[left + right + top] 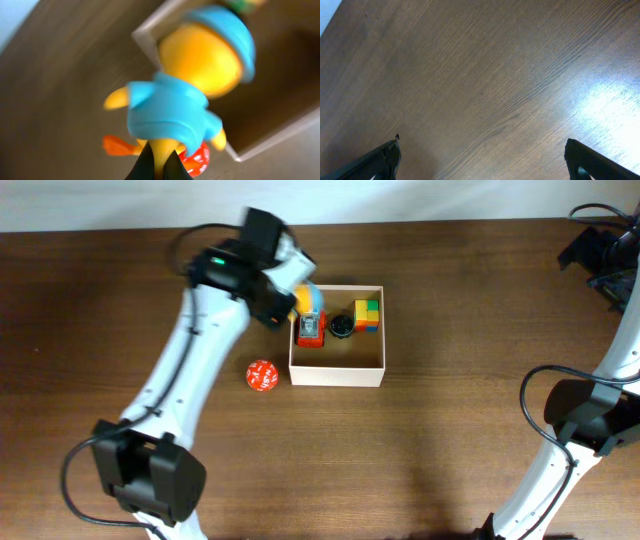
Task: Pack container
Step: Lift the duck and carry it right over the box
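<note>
The container [336,373] is a square white-walled box with a tan inside, at the table's middle. In it lie a red toy [310,333], a black round piece [342,327] and a coloured block cube [367,314]. My left gripper [159,167] is shut on a yellow duck toy [200,55] with a blue hat and shirt, and holds it over the box's far left corner [145,37]. From overhead the duck [309,297] shows at that corner. My right gripper [482,155] is open and empty over bare wood.
A red ball with white spots [262,375] lies on the table just left of the box; it also shows under the duck in the left wrist view [197,157]. The right arm [585,415] stands at the table's right side.
</note>
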